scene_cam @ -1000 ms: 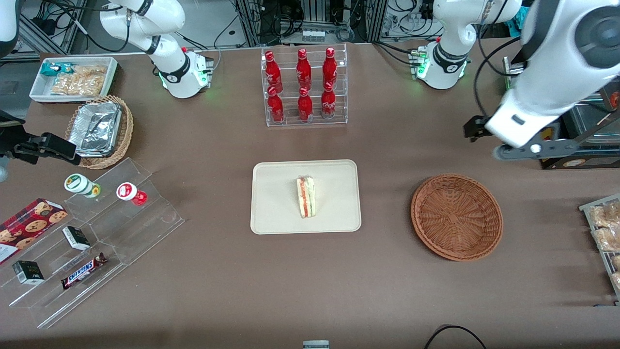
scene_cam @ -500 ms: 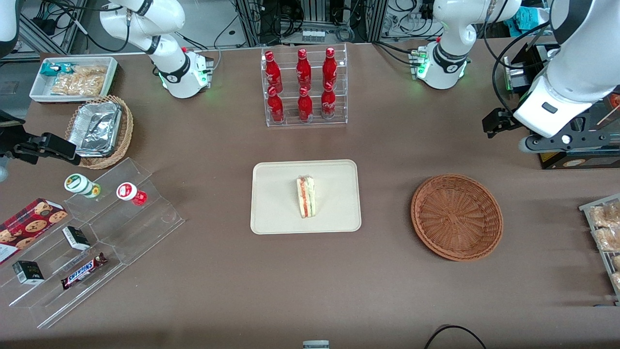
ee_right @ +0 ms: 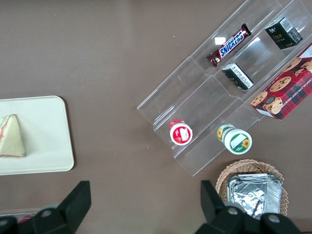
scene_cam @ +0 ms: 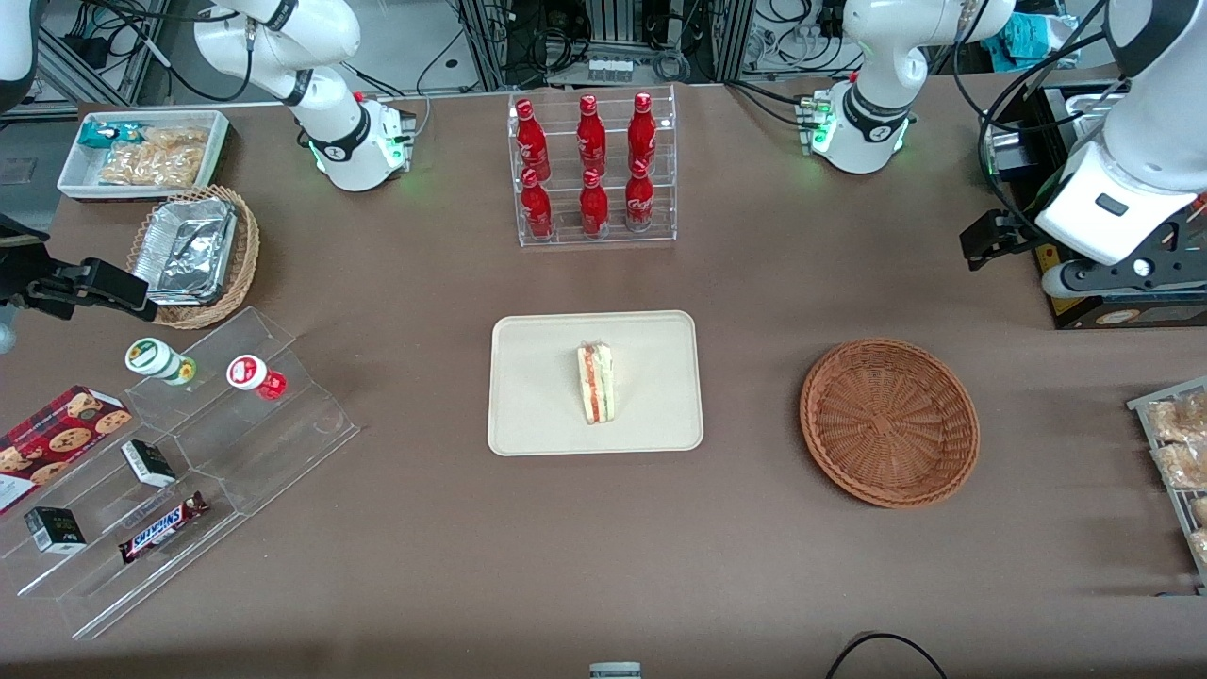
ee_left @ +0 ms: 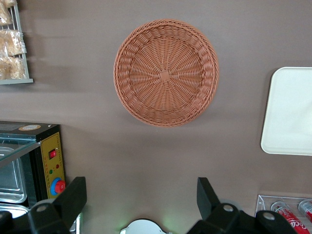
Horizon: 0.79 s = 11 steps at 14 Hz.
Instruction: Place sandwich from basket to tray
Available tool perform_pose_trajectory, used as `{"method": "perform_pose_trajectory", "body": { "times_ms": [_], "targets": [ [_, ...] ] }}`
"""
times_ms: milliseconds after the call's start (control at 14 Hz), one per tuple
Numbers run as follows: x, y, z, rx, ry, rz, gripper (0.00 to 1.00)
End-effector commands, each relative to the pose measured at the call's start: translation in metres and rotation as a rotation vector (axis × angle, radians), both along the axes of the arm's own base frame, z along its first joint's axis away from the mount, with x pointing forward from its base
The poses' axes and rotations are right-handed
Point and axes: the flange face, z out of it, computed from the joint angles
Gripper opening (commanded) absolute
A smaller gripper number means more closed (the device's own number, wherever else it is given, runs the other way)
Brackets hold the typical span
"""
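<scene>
Only part of the working arm shows in the front view — its hand [ee_left: 141, 204] is best seen from its own wrist camera, where both dark fingers [ee_left: 73, 197] stand wide apart, holding nothing, high above the brown tabletop [scene_cam: 424, 547]. Below them lies the basket [ee_left: 165, 72], empty, its reddish weave fully in sight, while the tray [ee_left: 290, 112] is cut off at the frame's edge there. From the front, the sandwich [scene_cam: 595, 382] rests on the tray [scene_cam: 537, 396], near its middle, well apart from the basket [scene_cam: 889, 422]. Cables and metal racks crowd the room past the tabletop's edge.
</scene>
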Motion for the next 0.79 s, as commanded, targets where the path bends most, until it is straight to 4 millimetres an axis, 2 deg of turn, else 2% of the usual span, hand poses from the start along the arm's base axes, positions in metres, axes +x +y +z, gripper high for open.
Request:
{"method": "perform_pose_trajectory", "body": {
  "times_ms": [0, 143, 286, 714],
  "targets": [
    [0.001, -0.002, 0.007, -0.022, -0.01, -0.003, 1.0],
    [-0.001, -0.006, 0.008, -0.077, -0.002, 0.002, 1.0],
    [0.001, 0.005, 0.008, -0.117, 0.003, 0.03, 1.0],
    [0.002, 0.011, 0.007, -0.119, 0.004, 0.044, 1.0]
  ]
}}
